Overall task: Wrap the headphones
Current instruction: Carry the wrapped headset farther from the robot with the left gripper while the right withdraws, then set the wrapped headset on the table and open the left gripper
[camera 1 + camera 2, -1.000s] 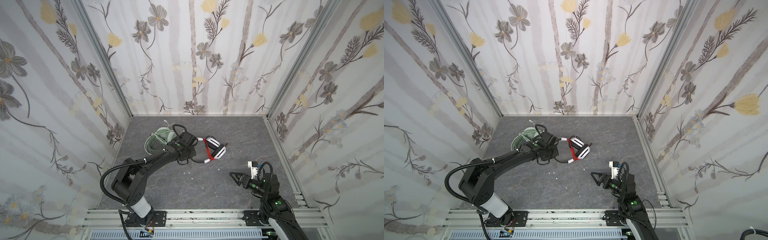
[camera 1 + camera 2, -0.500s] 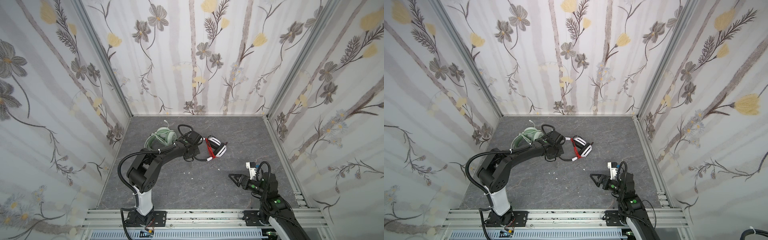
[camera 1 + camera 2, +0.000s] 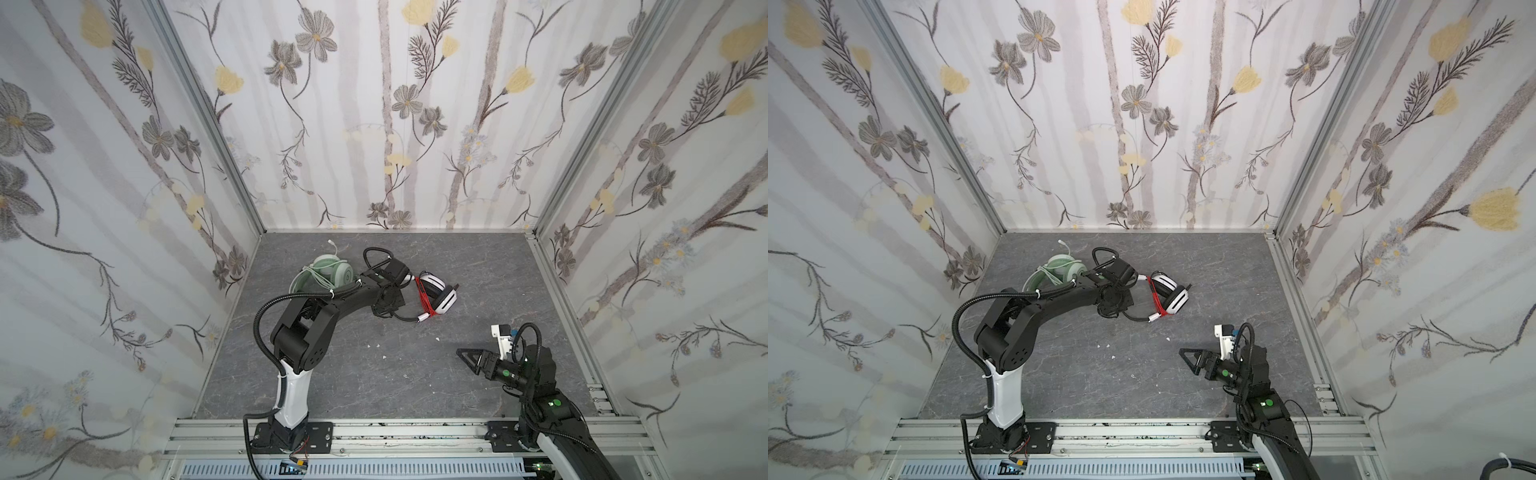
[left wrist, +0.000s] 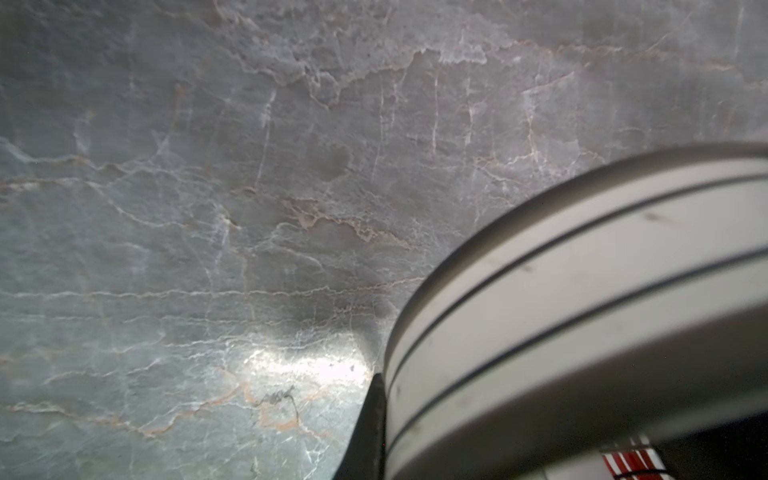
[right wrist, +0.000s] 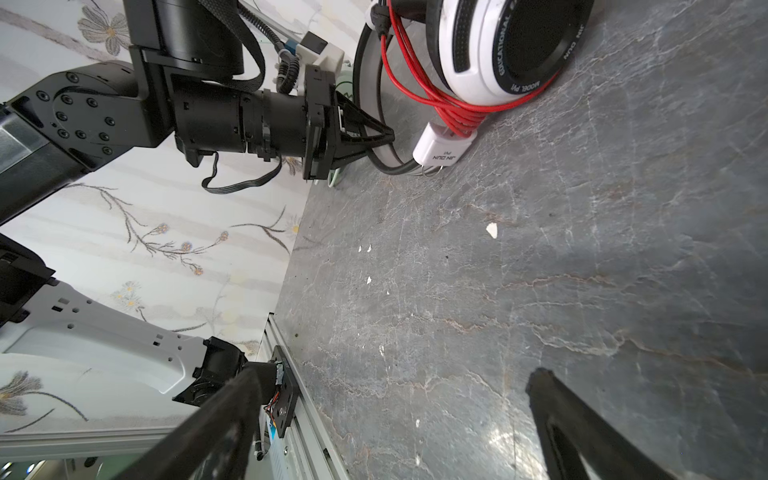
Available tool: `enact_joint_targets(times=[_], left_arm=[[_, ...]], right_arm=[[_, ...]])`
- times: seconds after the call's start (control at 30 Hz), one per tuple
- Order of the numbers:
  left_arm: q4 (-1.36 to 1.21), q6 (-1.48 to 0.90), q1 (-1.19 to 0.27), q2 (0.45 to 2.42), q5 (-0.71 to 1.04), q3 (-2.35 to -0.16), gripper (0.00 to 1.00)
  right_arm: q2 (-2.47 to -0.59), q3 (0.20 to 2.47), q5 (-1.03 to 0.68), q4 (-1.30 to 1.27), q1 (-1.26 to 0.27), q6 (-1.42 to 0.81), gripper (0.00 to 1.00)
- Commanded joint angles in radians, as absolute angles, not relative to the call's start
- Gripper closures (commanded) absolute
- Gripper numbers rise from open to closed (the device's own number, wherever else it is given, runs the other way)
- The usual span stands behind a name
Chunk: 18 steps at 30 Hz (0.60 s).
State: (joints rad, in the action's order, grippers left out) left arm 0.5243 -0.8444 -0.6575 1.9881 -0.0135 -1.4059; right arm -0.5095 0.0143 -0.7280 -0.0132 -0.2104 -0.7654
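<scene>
My left jaws clench the headband (image 5: 368, 75) of the white-and-black headset (image 3: 444, 296), its red cable (image 3: 424, 297) wound, on the counter (image 3: 374, 374) just beside the mint-green headset (image 3: 332, 270). My right jaws gape, well apart from it. Next, I reckon: release and retreat.

- The pale mint green headset (image 3: 334, 271) lies flat on the grey surface (image 3: 374, 395) near its back left corner, partly hidden
- Its matching green cable (image 3: 318, 277) is looped across the cups and band, with a loose white-tipped end pointing toward the back
- The white-and-black headset (image 3: 441, 291) lies just right of it, nearer the middle, tipped on its side, with a round black ear pad (image 5: 536, 37) set in a white cup
- Its thin red cable (image 5: 415, 87) is wound in many turns around the headset beside the cups, and the white end piece of the headband is at the near end of the bundle
</scene>
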Motion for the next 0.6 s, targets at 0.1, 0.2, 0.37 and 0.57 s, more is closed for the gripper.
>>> enact_joint_targets(times=[0.1,0.2,0.37,0.57], left_arm=[[0.522,-0.854,-0.657,1.976,-0.012,-1.414,0.87],[0.522,-0.857,-0.659,1.970,-0.014,-1.407,0.85],[0.517,-0.859,-0.659,1.956,-0.018,-1.390,0.81],[0.509,-0.861,-0.661,1.942,-0.020,-1.386,0.80]], right_arm=[[-0.506,0.013,-0.744,0.000,-0.210,-0.755,0.00],[-0.505,0.015,-0.744,0.001,-0.210,-0.752,0.00],[-0.496,0.016,-0.742,0.009,-0.210,-0.751,0.00],[-0.488,0.015,-0.740,0.017,-0.210,-0.752,0.00]])
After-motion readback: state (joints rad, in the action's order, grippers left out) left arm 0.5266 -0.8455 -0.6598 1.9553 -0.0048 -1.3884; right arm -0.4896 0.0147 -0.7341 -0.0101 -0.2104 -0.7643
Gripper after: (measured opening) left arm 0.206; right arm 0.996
